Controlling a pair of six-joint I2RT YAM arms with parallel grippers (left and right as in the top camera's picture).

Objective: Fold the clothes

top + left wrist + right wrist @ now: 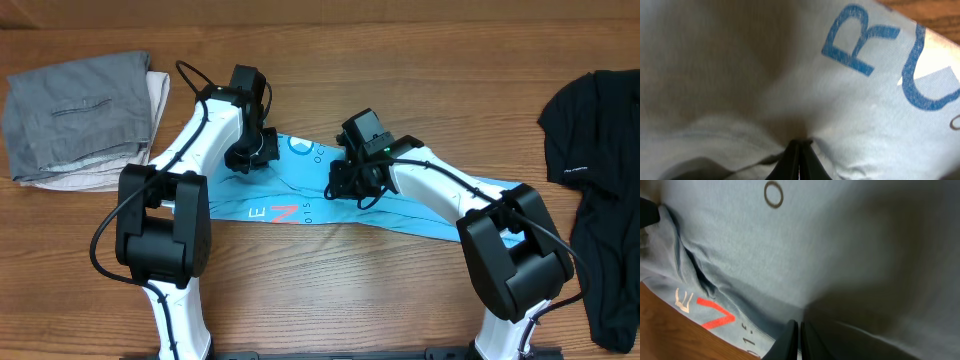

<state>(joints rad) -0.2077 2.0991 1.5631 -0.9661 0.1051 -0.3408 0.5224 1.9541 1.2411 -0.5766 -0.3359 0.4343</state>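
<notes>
We hold the light blue T-shirt (405,212), a long folded band crossing the counter's (330,300) middle from 9 toward 4 o'clock, with the left gripper (799,145) pinched shut on its 10 o'clock edge and the right gripper (799,326) pinched shut near centre, probably to carry the next fold evenly.

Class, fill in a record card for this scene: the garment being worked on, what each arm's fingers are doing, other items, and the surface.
Garment: light blue T-shirt, lying as a long crumpled band
Left fingers: shut, pinching the T-shirt's cloth
Right fingers: shut, pinching the T-shirt
Other items: folded grey garment on the left arm's side; black garment on the right arm's side
Surface: wooden table
</notes>
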